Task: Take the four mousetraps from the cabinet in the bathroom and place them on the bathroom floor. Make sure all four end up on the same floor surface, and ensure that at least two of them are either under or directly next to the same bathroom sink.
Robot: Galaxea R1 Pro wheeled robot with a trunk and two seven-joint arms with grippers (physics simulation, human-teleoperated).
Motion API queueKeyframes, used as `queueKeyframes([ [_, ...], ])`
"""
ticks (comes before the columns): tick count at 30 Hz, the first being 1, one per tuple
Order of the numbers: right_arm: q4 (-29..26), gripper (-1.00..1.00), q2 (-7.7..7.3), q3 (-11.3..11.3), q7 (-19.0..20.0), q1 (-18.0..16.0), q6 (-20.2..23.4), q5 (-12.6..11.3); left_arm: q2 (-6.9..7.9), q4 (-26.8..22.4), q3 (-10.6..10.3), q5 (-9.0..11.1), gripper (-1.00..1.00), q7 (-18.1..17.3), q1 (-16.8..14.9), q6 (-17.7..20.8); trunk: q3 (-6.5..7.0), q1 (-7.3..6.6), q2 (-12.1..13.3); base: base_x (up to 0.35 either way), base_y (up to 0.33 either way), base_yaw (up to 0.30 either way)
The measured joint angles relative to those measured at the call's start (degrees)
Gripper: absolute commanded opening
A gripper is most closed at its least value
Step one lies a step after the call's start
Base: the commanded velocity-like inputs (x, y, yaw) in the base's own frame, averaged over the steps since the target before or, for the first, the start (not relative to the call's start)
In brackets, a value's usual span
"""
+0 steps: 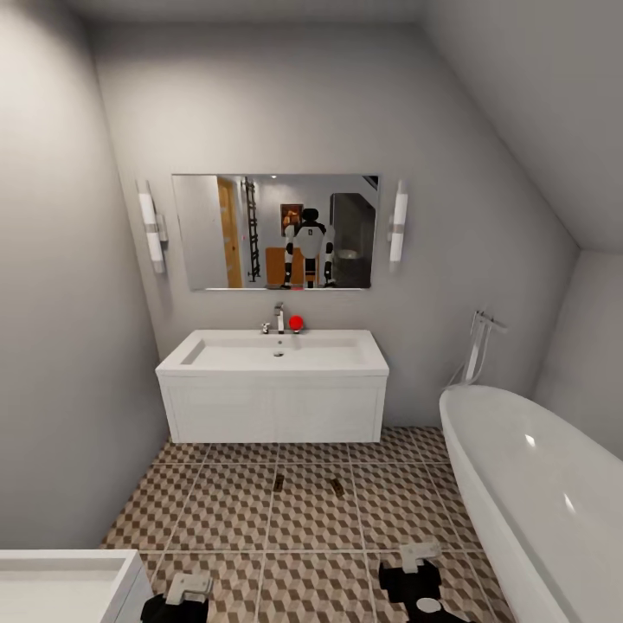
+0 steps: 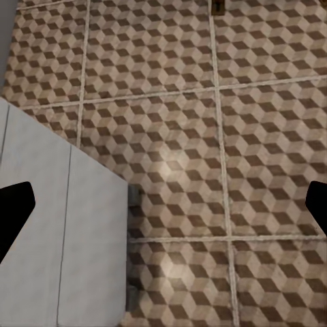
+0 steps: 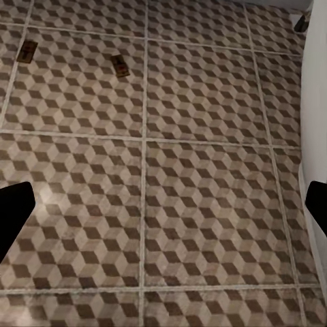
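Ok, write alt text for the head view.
Two mousetraps lie apart on the cube-patterned bathroom floor in front of the white sink. A mirror hangs above it, and a bathtub stands at the right.

A home bathroom: wall-hung sink (image 1: 272,381), mirror (image 1: 275,232), bathtub (image 1: 536,484), tiled floor (image 1: 303,519).

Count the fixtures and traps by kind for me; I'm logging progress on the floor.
Mousetraps on the bathroom floor: 2
Sink: 1
Bathtub: 1
Mirror: 1
Wall lights: 2
Total: 7
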Motion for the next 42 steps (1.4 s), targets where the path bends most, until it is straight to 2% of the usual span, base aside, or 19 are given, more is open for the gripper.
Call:
queueKeyframes([
  [9, 0.0, 1.00, 0.13, 0.0, 0.2, 0.0, 0.0, -0.1, -0.27, 0.0, 1.1, 0.0, 1.00, -0.3, 0.0, 0.0, 0.00, 0.00, 0.0, 0.000, 0.000, 0.000],
  [42, -0.2, 1.00, 0.19, 0.0, 0.1, 0.0, 0.0, -0.2, -0.12, 0.0, 1.2, 0.0, 1.00, -0.3, 0.2, 0.0, 0.00, 0.00, 0.0, 0.000, 0.000, 0.000],
])
